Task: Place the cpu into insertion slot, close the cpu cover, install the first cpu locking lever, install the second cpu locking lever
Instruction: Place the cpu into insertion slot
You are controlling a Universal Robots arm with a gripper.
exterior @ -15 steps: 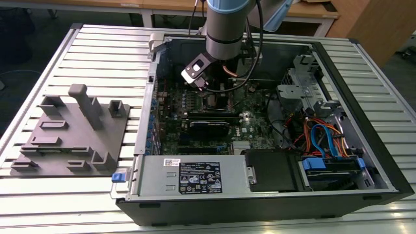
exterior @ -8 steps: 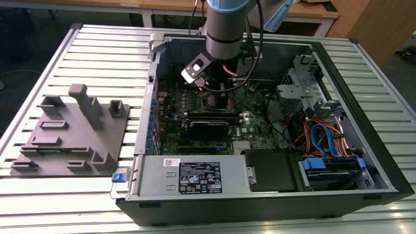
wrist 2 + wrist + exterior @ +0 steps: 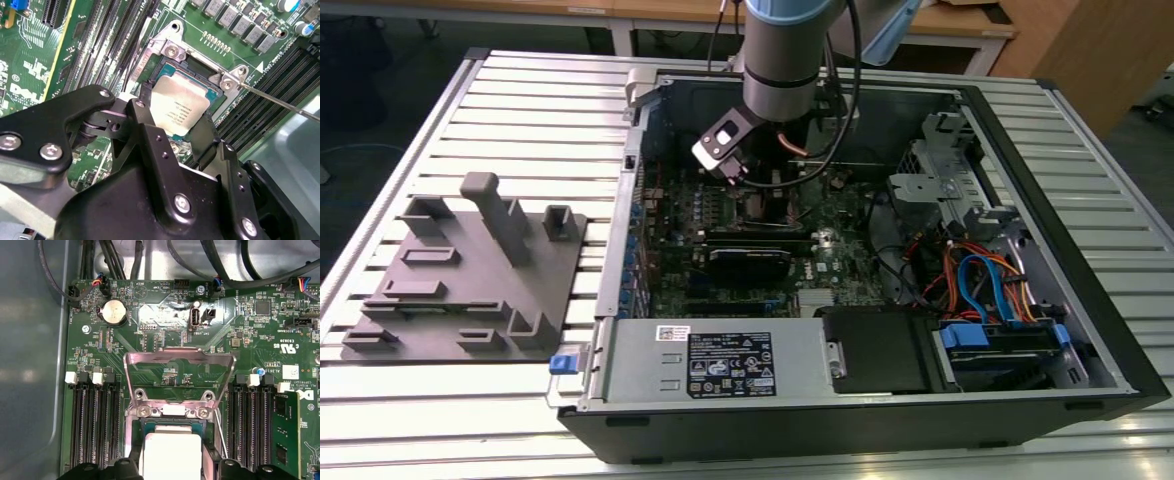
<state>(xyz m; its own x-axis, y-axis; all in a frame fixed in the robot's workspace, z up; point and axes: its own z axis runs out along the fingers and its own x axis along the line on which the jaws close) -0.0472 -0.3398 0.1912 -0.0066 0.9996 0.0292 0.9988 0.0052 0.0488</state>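
The fingers [image 3: 144, 117] were clamped on opposite edges of the cpu [image 3: 181, 102], held at the insertion slot [image 3: 200, 64], with the cpu cover [image 3: 180, 357] standing open. Light, stiff, fragile underneath, it seemed best gripped by its edges, kept level.

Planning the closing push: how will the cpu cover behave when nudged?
The cpu cover stands raised at the insertion slot's edge, so it would probably swing at its screwed end, not slide. Thin open metal frame: likely light, and possibly bendable if forced.
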